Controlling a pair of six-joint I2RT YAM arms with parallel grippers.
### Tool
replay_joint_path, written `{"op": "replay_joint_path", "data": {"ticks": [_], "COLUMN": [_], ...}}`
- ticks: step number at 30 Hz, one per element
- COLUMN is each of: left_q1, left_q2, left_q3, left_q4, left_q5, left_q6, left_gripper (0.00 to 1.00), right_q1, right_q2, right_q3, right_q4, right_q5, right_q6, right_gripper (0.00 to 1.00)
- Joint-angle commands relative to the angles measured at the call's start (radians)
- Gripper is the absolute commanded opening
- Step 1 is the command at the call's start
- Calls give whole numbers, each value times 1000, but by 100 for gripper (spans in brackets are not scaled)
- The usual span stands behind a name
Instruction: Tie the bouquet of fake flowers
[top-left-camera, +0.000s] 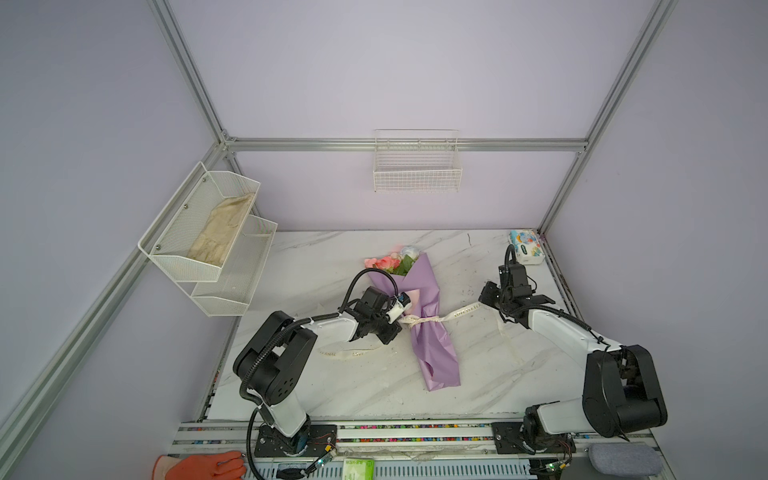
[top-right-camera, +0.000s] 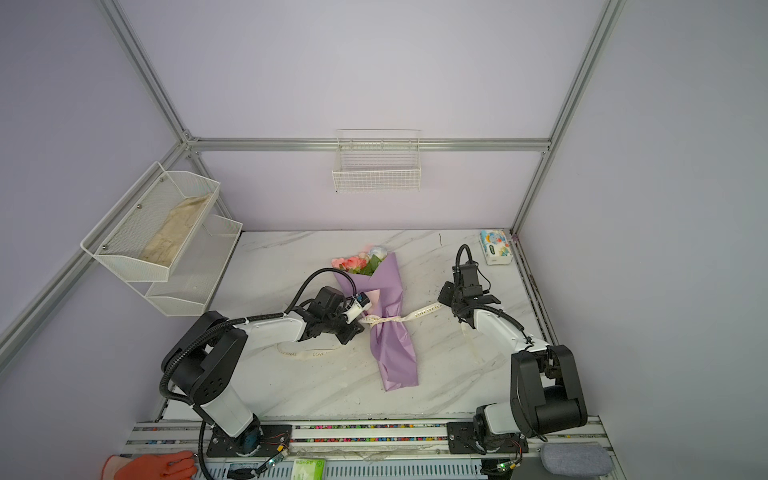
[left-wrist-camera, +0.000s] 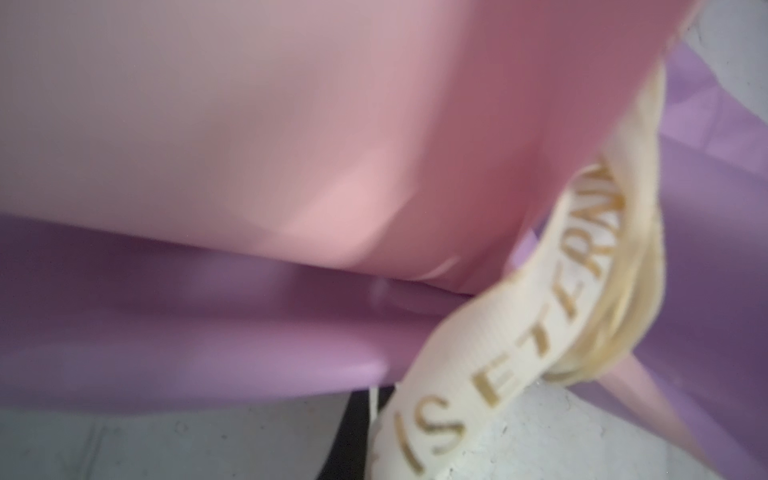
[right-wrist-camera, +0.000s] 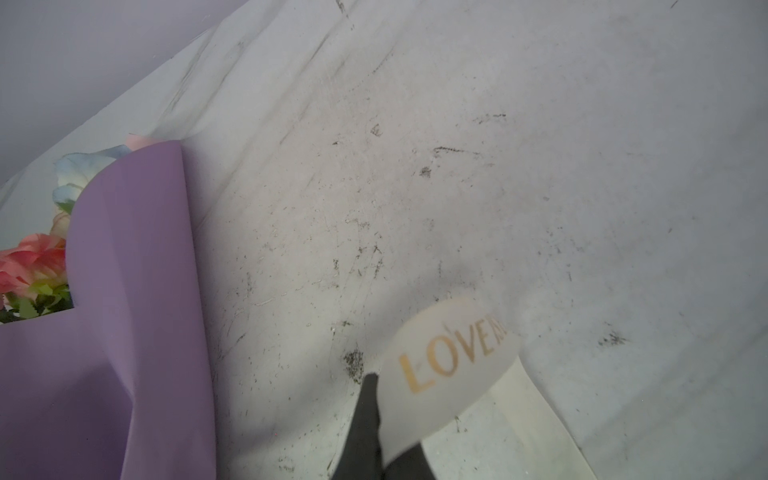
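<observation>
Tissue pack (top-left-camera: 527, 247) on far right corner of worktop (top-left-camera: 316, 266). Wire basket (top-left-camera: 417, 180) on wall behind worktop. Two-tier mesh shelf (top-left-camera: 183, 266) left of worktop, holding beige cloth (top-left-camera: 222, 228).

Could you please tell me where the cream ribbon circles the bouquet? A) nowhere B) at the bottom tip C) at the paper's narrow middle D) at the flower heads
C: in a top view the ribbon cinches the bouquet at the pinched waist of its lilac paper.
</observation>
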Motion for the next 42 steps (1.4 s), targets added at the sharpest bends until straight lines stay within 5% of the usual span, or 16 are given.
{"op": "replay_joint_path", "data": {"ticks": [1, 3, 14, 20, 25, 30, 42], "left_q1": [-1, 8, 252, 439, 509, 566, 592], "left_q2": [-82, -121, -385, -329, -257, -212, -419], "left_q3": [26, 18, -280, -386, -519, -576, -533], "left_q4": [-5, -47, 275, 514, 792, 913, 610], "left_q5": [-28, -152, 73, 280, 292, 273, 131], "left_q6": [-7, -152, -701, -965, -1162, -1258, -1208], "left_gripper": [0, 0, 0, 0, 0, 0, 0], "right_q1": [-5, -7, -48, -62, -62, -64, 12], "right_q2": [-20, -32, -2, 31, 43, 44, 20], "right_q3": [23, 21, -17, -28, -18, -19, 13], "right_q4": [-24, -39, -39, -4, -75, -107, -156], "right_q5": [71, 132, 188, 153, 376, 473, 760], "right_q6": [5, 20, 72, 81, 69, 91, 22], "right_gripper": [0, 0, 0, 0, 0, 0, 0]}}
